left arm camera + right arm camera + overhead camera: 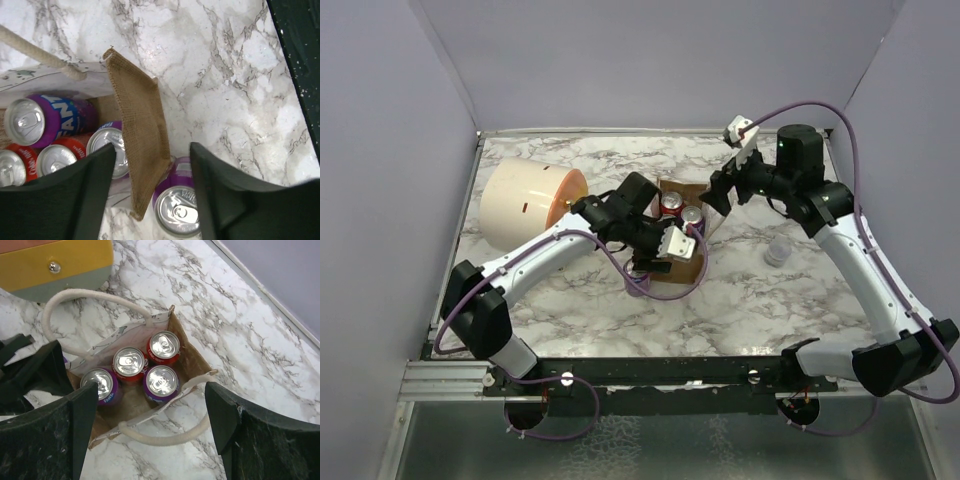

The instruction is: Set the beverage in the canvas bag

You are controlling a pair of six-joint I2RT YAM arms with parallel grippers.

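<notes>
The canvas bag [688, 258] stands open at mid-table with several cans in it, red and purple [161, 380]. Its tan side wall [144, 135] and cream handle [165, 436] show in the wrist views. One purple can [179, 210] stands upright on the table just outside that wall; in the top view it [637, 281] is at the bag's near-left corner. My left gripper [152, 200] is open above it, and both the can and the bag's wall edge lie between its fingers. My right gripper [150, 435] is open and empty above the bag's far-right side [713, 195].
A large cream cylinder with an orange end [525, 205] lies at the back left, close to the left arm. A small clear cup [777, 252] stands right of the bag. Grey walls enclose the marble table [750, 300].
</notes>
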